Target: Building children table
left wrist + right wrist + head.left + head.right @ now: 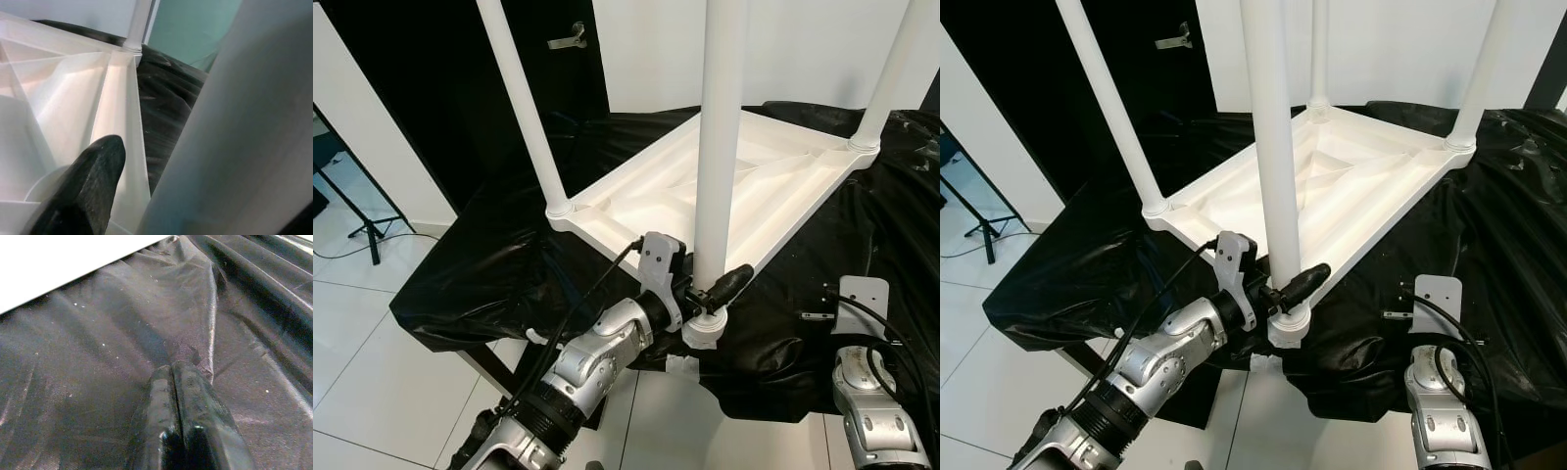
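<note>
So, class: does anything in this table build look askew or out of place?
Nothing stands out. The white tabletop lies upside down on black sheeting, its legs standing upright at the corners. The left gripper is open at the nearest leg just above its socket; the right gripper rests shut on the sheeting.

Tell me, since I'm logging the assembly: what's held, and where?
The left gripper is open at the nearest white table leg just above its base; neither gripper holds anything.

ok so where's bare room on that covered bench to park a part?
Free: the black cover left of the upturned white tabletop, and the strip between its near right edge and the right gripper, which rests shut on the sheet. Crowded: the near corner, where the left gripper is open at the front leg. The tabletop underside is ribbed, not flat.
</note>
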`<state>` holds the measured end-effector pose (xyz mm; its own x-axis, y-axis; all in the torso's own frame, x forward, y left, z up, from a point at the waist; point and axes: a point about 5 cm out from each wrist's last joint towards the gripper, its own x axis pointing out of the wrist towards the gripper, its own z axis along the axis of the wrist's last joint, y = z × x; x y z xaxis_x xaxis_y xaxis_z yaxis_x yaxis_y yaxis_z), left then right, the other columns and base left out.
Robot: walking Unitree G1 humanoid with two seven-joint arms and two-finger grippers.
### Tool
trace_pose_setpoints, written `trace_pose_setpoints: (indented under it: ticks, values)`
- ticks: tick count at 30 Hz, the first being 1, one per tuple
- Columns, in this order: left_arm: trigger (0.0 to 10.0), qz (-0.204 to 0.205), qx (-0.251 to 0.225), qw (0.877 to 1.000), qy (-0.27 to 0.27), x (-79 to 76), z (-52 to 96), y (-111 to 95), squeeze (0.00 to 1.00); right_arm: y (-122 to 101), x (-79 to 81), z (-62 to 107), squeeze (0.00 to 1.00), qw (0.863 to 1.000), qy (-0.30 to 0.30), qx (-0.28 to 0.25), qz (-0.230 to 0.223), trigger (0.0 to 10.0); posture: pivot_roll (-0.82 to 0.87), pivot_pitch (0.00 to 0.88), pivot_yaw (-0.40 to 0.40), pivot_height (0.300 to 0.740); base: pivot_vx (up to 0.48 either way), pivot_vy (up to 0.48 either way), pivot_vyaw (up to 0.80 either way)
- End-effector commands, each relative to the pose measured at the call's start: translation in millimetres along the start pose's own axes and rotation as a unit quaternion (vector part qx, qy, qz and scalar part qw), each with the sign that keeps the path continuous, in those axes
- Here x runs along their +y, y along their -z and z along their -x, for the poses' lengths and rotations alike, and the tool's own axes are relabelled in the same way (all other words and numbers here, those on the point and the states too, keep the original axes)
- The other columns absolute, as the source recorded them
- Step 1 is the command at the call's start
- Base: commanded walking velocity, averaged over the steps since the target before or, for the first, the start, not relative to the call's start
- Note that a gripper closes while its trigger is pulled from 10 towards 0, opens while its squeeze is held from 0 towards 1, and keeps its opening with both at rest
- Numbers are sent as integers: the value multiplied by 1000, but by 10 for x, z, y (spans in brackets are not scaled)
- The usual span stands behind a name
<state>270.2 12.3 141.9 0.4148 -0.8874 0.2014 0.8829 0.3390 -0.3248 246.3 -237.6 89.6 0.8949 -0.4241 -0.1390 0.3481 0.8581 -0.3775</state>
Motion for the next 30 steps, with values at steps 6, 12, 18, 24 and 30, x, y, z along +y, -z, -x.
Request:
trace_pose_setpoints:
  ticks: [6,12,18,24,30]
  values:
    - [10000,3,11,985,171,-7,437,-205,0,171,24,30,0,999,-8,43,8,10000,-1,0,72,740,0,0,0]
    - [10000,-1,39,982,184,3,607,-238,0,181,61,38,0,999,-12,48,7,10000,0,0,76,740,0,0,0]
    - [10000,-103,122,974,161,256,678,-76,0,183,81,28,0,999,-13,52,4,10000,2,0,86,740,0,0,0]
    - [10000,-160,145,968,128,459,592,-102,0,184,119,33,0,998,-15,54,-1,10000,-6,0,95,740,0,0,0]
    - [10000,-231,199,944,125,572,509,-84,0,199,149,69,0,998,-15,58,-6,10000,-31,0,113,740,0,0,0]
